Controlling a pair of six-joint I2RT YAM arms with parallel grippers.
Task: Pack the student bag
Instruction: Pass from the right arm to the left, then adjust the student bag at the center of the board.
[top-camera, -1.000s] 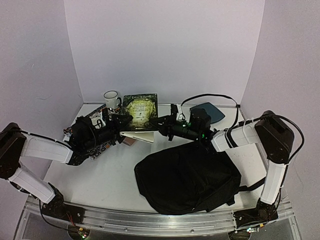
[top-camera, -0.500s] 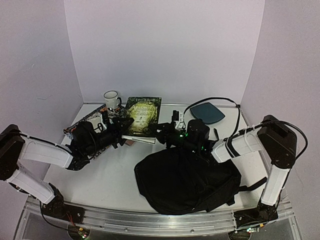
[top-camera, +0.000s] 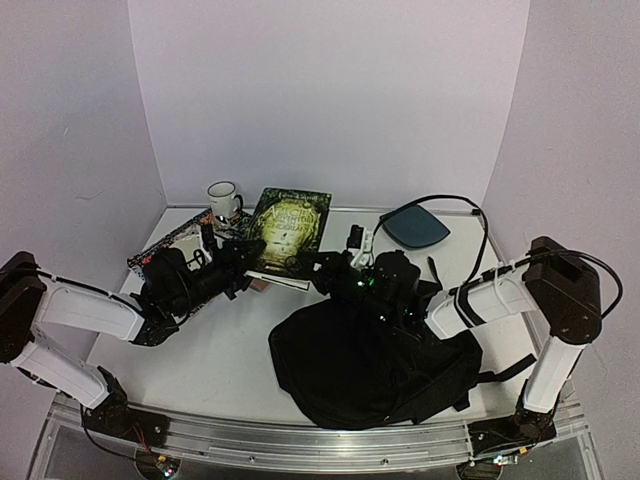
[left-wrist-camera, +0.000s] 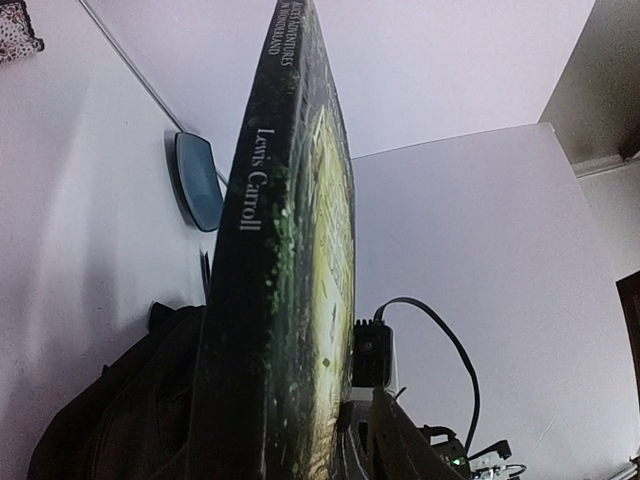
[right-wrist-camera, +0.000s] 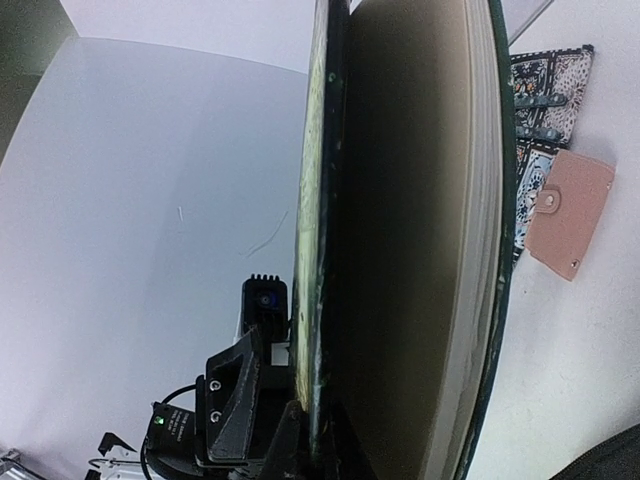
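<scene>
The student bag (top-camera: 375, 355), a large floppy black backpack, lies on the table at the front right; its edge shows in the left wrist view (left-wrist-camera: 120, 420). A dark green hardcover book (top-camera: 288, 230) is held tilted up between both grippers, behind the bag's left end. My left gripper (top-camera: 243, 262) is shut on its left edge, by the spine reading "Lewis Carroll" (left-wrist-camera: 258, 230). My right gripper (top-camera: 325, 266) is shut on its right edge, at the cover beside the page block (right-wrist-camera: 420, 250).
A white mug (top-camera: 222, 197) stands at the back left. A patterned pouch (top-camera: 170, 240) and a pink wallet (right-wrist-camera: 570, 215) lie under the left arm. A dark-teal rounded pad (top-camera: 415, 228) lies at the back right, with a black cable looping over it.
The book has been tipped further up and shifted slightly right, its cover now facing the camera more. The right wrist has moved nearer and slightly right, over the bag's top edge.
</scene>
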